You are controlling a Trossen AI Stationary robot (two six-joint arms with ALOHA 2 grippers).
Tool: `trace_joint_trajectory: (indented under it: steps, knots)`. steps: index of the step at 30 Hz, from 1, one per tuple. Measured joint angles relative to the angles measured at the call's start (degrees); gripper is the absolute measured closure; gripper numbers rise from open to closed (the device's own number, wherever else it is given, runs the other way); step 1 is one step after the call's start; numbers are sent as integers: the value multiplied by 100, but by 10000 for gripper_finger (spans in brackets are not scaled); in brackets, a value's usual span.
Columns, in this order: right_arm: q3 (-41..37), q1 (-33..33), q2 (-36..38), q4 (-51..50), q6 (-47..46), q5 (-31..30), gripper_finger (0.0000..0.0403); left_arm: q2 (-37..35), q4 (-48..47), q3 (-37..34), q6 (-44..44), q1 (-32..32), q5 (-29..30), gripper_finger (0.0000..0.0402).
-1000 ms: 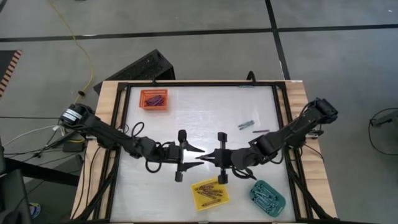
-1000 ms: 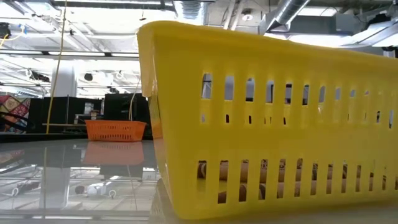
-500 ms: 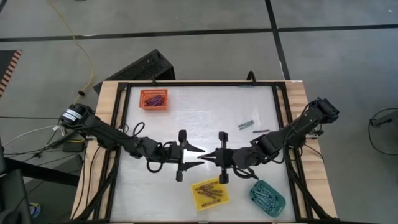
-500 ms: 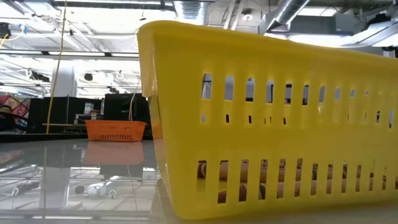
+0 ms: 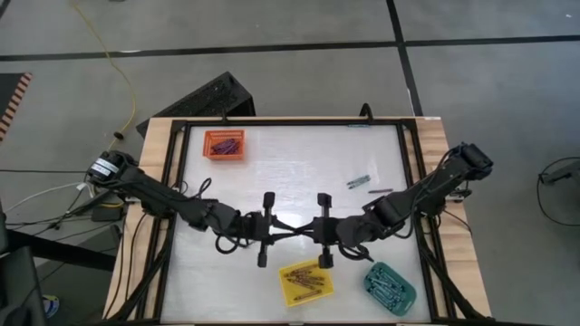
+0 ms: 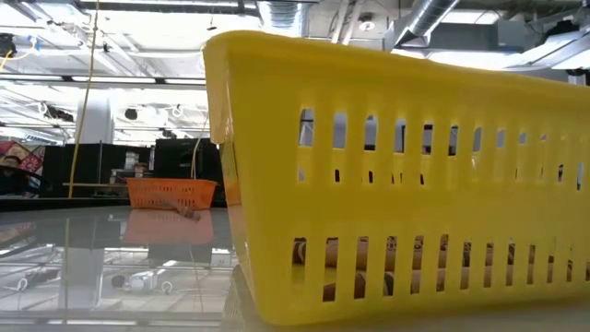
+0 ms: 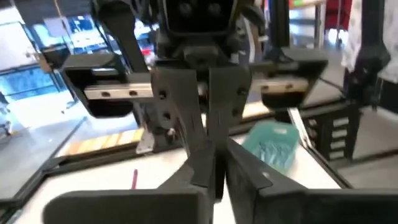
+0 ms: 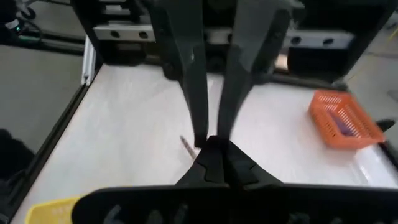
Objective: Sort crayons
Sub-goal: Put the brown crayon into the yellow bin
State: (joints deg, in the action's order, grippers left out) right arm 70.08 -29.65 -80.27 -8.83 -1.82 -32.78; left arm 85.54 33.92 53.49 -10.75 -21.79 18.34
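Observation:
My two grippers stand tip to tip over the table's middle: my left gripper (image 5: 283, 227) (image 7: 217, 180) is shut, and my right gripper (image 5: 301, 227) (image 8: 216, 152) is shut as well. One brownish-red crayon (image 8: 185, 145) shows just beside the meeting fingertips. It also shows as a slanting stick (image 6: 182, 210) in the low view. I cannot tell whether it lies on the table or is touched. A teal-blue crayon (image 5: 359, 182) and a dark one (image 5: 381, 191) lie flat at the table's far right.
An orange tray (image 5: 224, 144) with crayons stands at the far left. A yellow tray (image 5: 305, 281) with crayons sits near the front edge and fills the low view (image 6: 396, 184). A teal tray (image 5: 390, 283) with crayons is at the front right. A black frame (image 5: 290, 121) rims the table.
My left gripper has shut: its fingers stood wide apart around my right gripper's tips and are now drawn together. In the low view a brownish stick has appeared in front of the orange tray. Both arms have kept their place.

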Motion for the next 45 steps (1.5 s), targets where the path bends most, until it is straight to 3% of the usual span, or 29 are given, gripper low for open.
trace_joint_trajectory:
  steps: [4,8,15,18,23,31,37,40,45]
  knots:
    - [-7,-2,-5,-449,-386,14,403,-3,-718,0,73,-144,351,392]
    - [-7,2,-33,-872,-927,14,403,-167,-2140,-14,502,-349,448,380]
    - [-4,-142,-156,-1216,-1185,191,403,-243,-5598,-23,2905,-813,733,276]
    - [-4,-160,-164,-1214,-1187,191,403,-192,-6315,-190,3919,-857,647,251]
    - [0,-131,-164,-1222,-1183,204,403,-192,-6494,-752,4832,-647,877,251]
    - [0,-130,-164,-1260,-1183,204,403,-192,-5125,-1649,4765,264,-488,257]
    - [2,-149,-162,-1391,-1316,202,403,-214,-4974,-1904,4637,387,-641,263]
    - [2,-146,-162,-1390,-1319,197,403,-212,-5091,-1941,4610,355,-453,292]
    - [2,-136,-162,-1387,-1319,194,403,-208,-5078,-1954,4327,269,-354,385]
